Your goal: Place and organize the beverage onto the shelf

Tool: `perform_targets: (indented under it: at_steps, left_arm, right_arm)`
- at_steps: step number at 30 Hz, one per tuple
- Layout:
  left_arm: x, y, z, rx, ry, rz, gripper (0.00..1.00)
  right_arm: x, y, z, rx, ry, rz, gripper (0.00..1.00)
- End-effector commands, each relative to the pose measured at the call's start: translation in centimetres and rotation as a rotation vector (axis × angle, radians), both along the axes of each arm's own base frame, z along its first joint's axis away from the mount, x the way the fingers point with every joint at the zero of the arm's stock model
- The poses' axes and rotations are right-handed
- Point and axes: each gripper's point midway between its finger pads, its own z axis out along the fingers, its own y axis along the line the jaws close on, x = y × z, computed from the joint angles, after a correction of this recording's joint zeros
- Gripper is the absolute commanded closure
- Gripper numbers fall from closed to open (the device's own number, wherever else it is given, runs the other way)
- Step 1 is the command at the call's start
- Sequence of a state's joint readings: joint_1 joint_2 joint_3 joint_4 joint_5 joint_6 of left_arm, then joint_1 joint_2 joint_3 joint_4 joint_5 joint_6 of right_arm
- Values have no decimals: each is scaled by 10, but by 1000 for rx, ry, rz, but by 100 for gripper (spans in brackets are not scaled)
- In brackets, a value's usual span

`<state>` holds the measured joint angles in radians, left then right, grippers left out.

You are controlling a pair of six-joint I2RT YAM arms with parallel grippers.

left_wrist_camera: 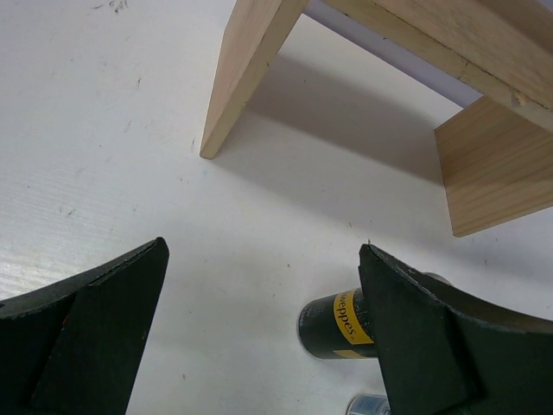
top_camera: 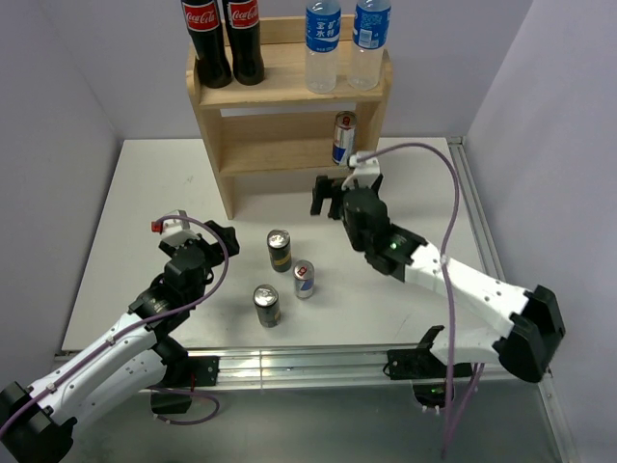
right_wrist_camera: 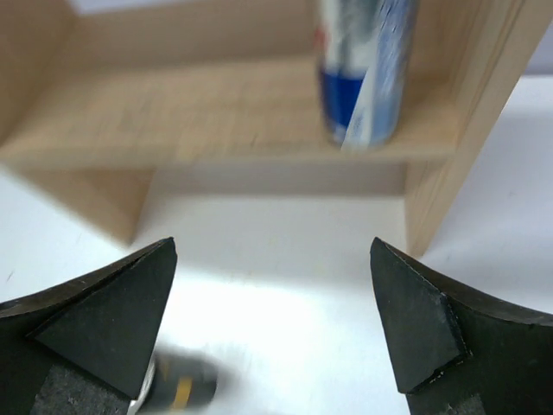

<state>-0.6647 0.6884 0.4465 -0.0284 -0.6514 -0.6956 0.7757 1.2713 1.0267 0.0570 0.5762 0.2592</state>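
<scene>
The wooden shelf (top_camera: pixel 253 95) stands at the back. Two water bottles (top_camera: pixel 323 43) stand on its top tier at the right. One blue-silver can (top_camera: pixel 344 138) stands on the lower tier at the right, and shows in the right wrist view (right_wrist_camera: pixel 367 73). On the table stand a dark can (top_camera: pixel 280 251), a second blue-silver can (top_camera: pixel 304 280) and another dark can (top_camera: pixel 267 306). My right gripper (top_camera: pixel 328 196) is open and empty in front of the lower tier (right_wrist_camera: pixel 173 121). My left gripper (top_camera: pixel 220 234) is open and empty, left of a dark can (left_wrist_camera: pixel 337 324).
Two cola bottles (top_camera: pixel 222 39) stand on the top tier at the left. The shelf's side panels (left_wrist_camera: pixel 246 78) reach the table. Grey walls close the back and sides. A metal rail (top_camera: pixel 318 362) runs along the near table edge.
</scene>
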Motion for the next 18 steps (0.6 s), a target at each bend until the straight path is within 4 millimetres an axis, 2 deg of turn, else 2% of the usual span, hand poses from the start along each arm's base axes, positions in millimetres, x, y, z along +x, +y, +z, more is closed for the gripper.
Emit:
perform_targets:
  at_steps: [1,5,6,7,10,12,13,15,17,18]
  left_arm:
    - [-1,0,6,-14,-20,1,1]
    - [0,-1,5,-18,-20,-2,1]
    - [0,-1,5,-20,-22,-4,1]
    - [0,-2,5,-19,-20,-6,1]
    - [0,-1,5,-16,-17,-3,1]
    - [0,-1,4,-13,-15,-2,1]
    - [0,0,5,-14,-17,1,1]
    - [0,0,5,-14,-18,3,1]
    - [0,0,4,-12,-16,4,1]
    - [0,0,5,-13,-17,3,1]
  right_arm:
    - [-46,7,-12,56,21,85,0]
    - [-97,20,-49,97,85,206,0]
    - [-117,25,-65,96,97,276,0]
    - [-125,32,-63,122,75,323,0]
    - [-158,42,-80,154,84,436,0]
    - [-171,42,-94,158,104,463,0]
    - [-179,46,-95,183,110,489,0]
    - [-186,48,-111,171,138,497,0]
    - [-195,55,-119,173,152,515,0]
    - [-197,57,-133,141,175,511,0]
